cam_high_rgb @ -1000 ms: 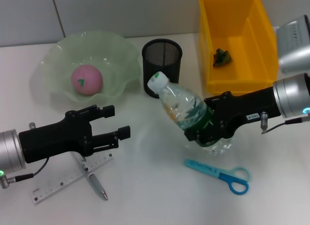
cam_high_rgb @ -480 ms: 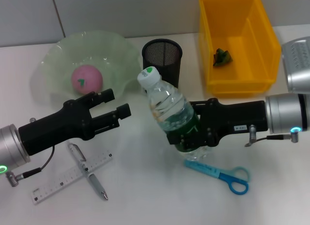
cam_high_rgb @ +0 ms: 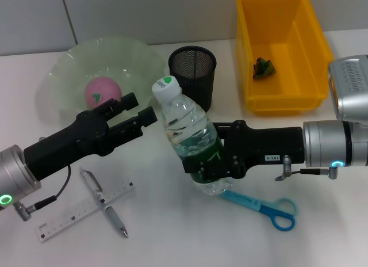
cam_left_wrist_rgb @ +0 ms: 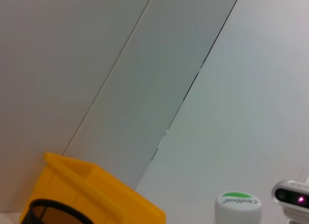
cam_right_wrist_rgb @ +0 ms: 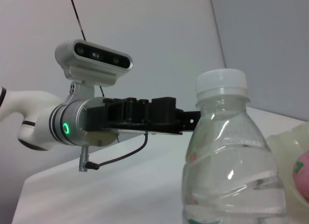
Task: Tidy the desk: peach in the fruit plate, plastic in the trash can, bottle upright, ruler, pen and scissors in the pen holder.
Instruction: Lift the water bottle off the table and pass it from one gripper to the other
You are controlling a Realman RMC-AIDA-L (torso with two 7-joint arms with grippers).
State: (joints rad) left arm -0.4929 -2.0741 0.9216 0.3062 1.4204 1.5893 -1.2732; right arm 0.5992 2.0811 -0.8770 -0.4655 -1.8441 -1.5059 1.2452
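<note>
Nearest, the ruler (cam_high_rgb: 85,210) and pen (cam_high_rgb: 104,203) lie crossed on the counter (cam_high_rgb: 172,238), scissors (cam_high_rgb: 260,205) partly tucked under the bottle (cam_high_rgb: 188,138). Right claw (cam_high_rgb: 202,169) is clamped on that bottle's lower half, tilted, base hidden (cap lettering reads C'estbon). Left claw (cam_high_rgb: 133,114), fingers apart, hovers beside the cap. Behind: peach (cam_high_rgb: 103,94) in the fruit plate (cam_high_rgb: 75,65).

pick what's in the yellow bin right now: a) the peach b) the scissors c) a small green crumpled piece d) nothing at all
c: in the head view a small green crumpled piece lies on the floor of the yellow bin, while the peach sits in the fruit plate and the scissors lie on the desk.
</note>
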